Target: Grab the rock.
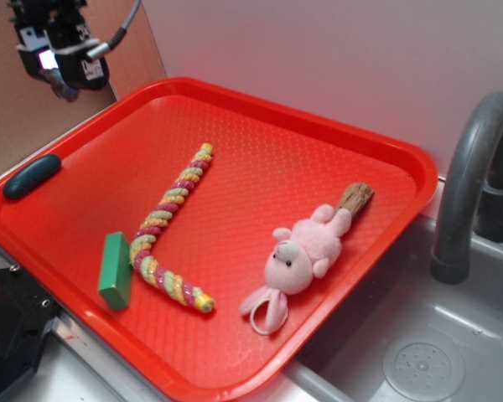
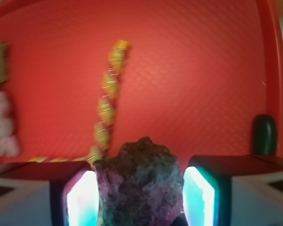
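Wrist view: the rough, jagged grey-brown rock [image 2: 140,181] with reddish tints sits between the two lit pads [image 2: 82,200] of the gripper [image 2: 140,200], which is closed on it, a pad against each flank. Below it lies the red textured plastic tray [image 2: 203,61], clearly some way off, so the rock is carried in the air rather than resting on anything.

The exterior view agrees: the gripper [image 1: 63,79] hangs high above the tray's far left corner [image 1: 151,92], with a small dark lump showing at its tip. On the tray lie a smooth dark teal oblong object [image 1: 32,175] at the left rim, a green rectangular block [image 1: 116,270], a twisted pastel rope toy bent into an angle [image 1: 169,230], a pink plush animal [image 1: 300,255] and a brown wood-like piece [image 1: 355,199] behind the plush.

The grab looks done, in my judgement. The risk now is the hold itself: the stone's uneven faces probably meet the flat pads at only a few points, so a quick swing or jolt could let it twist and slip out. From this height it would likely bounce on the tray or roll toward the grey sink [image 1: 419,360] beside it.
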Robot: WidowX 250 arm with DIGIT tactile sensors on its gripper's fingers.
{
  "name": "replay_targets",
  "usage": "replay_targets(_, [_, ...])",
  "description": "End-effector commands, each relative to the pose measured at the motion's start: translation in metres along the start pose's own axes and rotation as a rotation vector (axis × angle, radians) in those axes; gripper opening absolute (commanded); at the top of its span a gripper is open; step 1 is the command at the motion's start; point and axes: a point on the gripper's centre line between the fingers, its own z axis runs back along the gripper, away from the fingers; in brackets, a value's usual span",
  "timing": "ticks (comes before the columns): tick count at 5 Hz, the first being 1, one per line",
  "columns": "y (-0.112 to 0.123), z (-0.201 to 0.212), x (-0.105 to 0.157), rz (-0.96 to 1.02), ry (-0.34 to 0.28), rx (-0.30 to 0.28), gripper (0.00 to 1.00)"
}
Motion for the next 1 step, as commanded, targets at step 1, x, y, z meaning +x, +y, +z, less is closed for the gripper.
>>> replay_targets(1, [-0.0039, 0.0066, -0.0325, -0.012, -0.039, -0.037, 0.00])
